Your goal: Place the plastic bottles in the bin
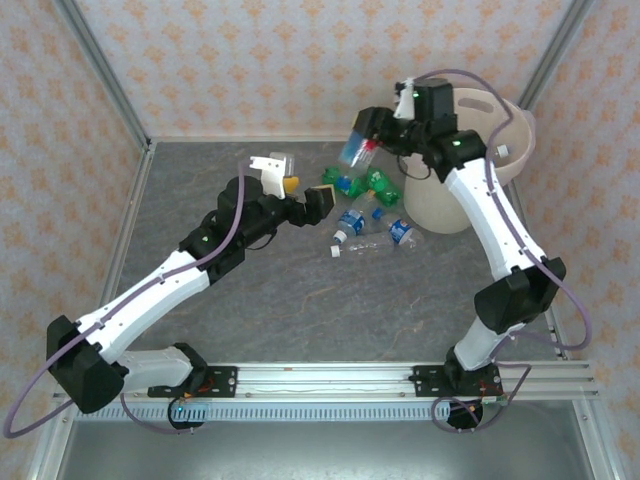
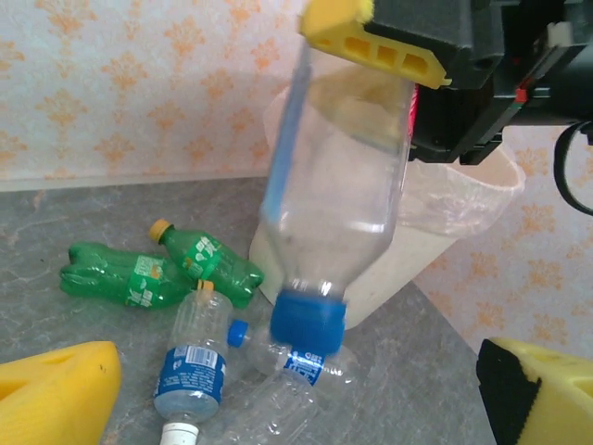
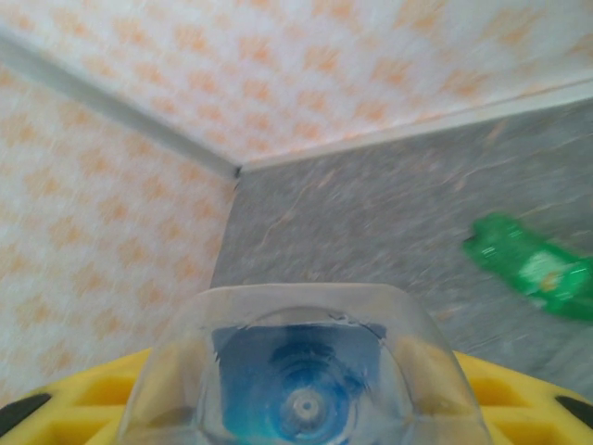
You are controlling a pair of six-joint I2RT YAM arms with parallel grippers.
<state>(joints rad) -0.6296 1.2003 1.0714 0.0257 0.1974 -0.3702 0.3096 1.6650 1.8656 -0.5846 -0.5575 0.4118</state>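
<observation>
- The step in hand is carrying one bottle to the bin. The right claw (image 1: 362, 135) is clamped on a clear bottle (image 2: 338, 204), which hangs with its blue cap pointing down.
- From the right wrist we look down through that bottle's base, with a yellow finger (image 3: 83, 394) on either side of it, so the grip looks secure to us.
- The held bottle is up in the air beside the bin (image 1: 435, 210), on its left. From above, we judge it is not yet over the opening.
- The left claw (image 1: 305, 195) stands wide apart and holds nothing. It is held high, near the pile and facing the bin.
- The loose bottles (image 1: 350, 226) lie on the table (image 1: 300, 300) just in front of the bin. They are a few clear ones with blue labels and the green bottles (image 2: 139, 275) behind them.
- The bin stands upright at the back right, and its thin liner bag (image 2: 463, 199) is folded over the rim.
- Next, we think the right arm needs to swing the bottle across and over the rim. It should part its fingers only when the bottle is above the opening.
- The risk is the bottle clipping the rim or catching the liner on the way.
- The left claw is well placed to drop onto one of the clear bottles next.
</observation>
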